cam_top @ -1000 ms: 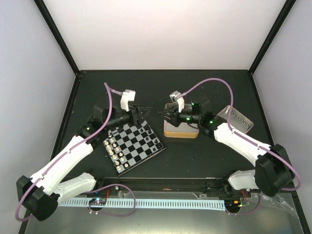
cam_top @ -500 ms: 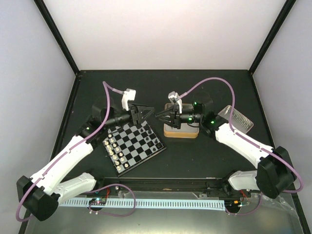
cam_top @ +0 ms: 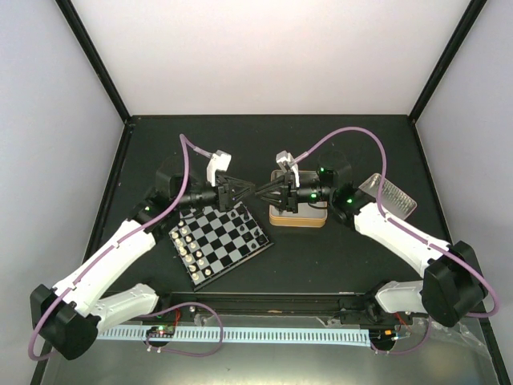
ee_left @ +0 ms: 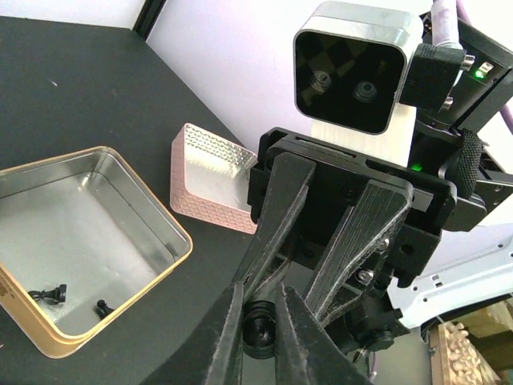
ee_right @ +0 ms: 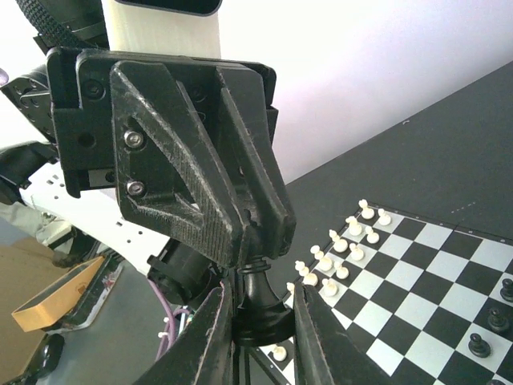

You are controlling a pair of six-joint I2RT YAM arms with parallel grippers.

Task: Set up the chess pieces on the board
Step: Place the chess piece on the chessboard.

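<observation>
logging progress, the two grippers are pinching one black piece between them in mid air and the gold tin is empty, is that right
Not quite. The gold tin is not empty: the left wrist view shows two small black pieces lying on its floor. The rest holds: the left gripper and the right gripper both pinch one black piece in mid air.

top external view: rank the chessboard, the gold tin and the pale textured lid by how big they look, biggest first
1. chessboard, clearly the largest.
2. gold tin
3. pale textured lid
The tin and the lid look close in size and both are partly hidden, so their order is unsure.
</observation>
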